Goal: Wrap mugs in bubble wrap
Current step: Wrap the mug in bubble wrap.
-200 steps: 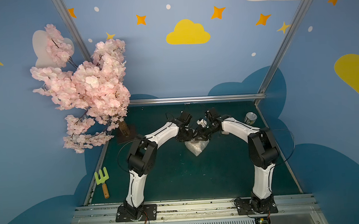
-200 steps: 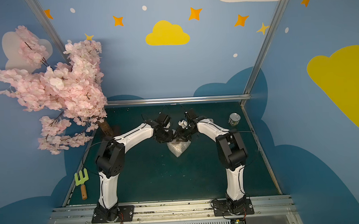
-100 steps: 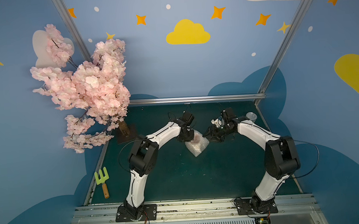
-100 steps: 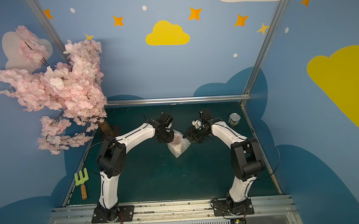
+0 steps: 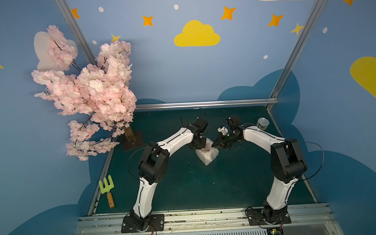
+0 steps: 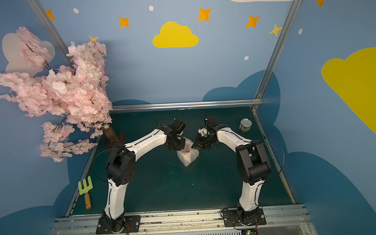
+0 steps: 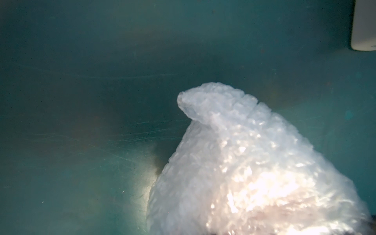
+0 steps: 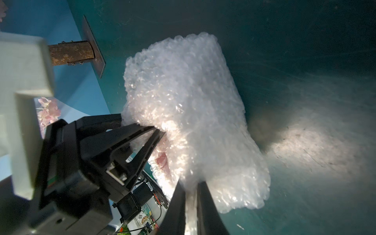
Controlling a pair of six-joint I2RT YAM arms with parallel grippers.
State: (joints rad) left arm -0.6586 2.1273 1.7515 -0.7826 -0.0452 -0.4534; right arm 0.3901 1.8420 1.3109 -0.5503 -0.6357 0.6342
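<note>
Left pincer (image 8: 159, 132), right pincer (image 8: 191, 189): tight on wrap (image 8: 183, 91)

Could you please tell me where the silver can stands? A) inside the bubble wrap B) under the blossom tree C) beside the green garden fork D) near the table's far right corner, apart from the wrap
D: in both top views the silver can stands upright by the far right corner of the table, well apart from the bubble wrap.
</note>
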